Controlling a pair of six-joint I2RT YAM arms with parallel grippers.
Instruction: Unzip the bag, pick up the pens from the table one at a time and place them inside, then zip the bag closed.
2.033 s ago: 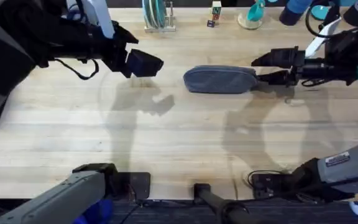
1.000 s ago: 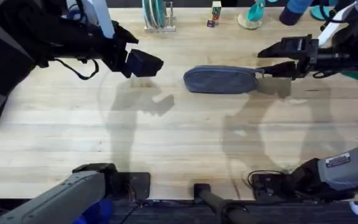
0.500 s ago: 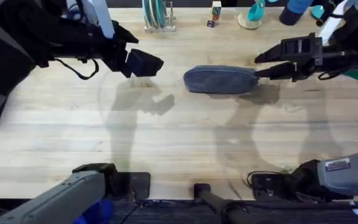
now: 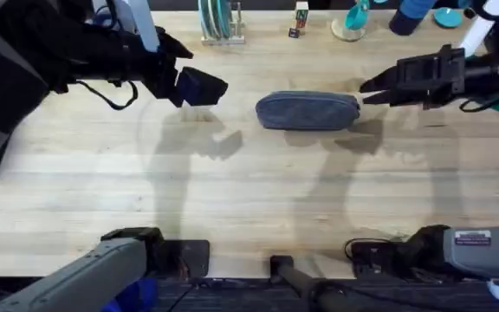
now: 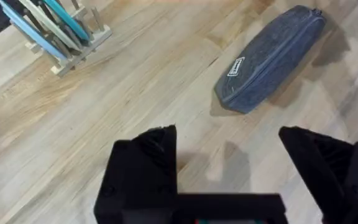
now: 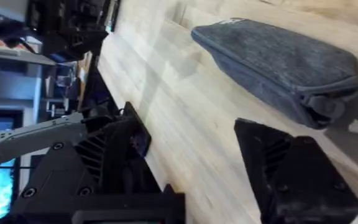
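Bag point(image 4: 307, 111) lies lengthwise across my counter point(image 4: 249, 199), pull-tab end nearest my gaping, empty right end effector point(image 4: 372, 90).

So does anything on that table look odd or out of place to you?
Nothing stands out. The bag lies flat and zipped on the table, unspilled, with the right gripper open just off its end and the left gripper open, well away from it.
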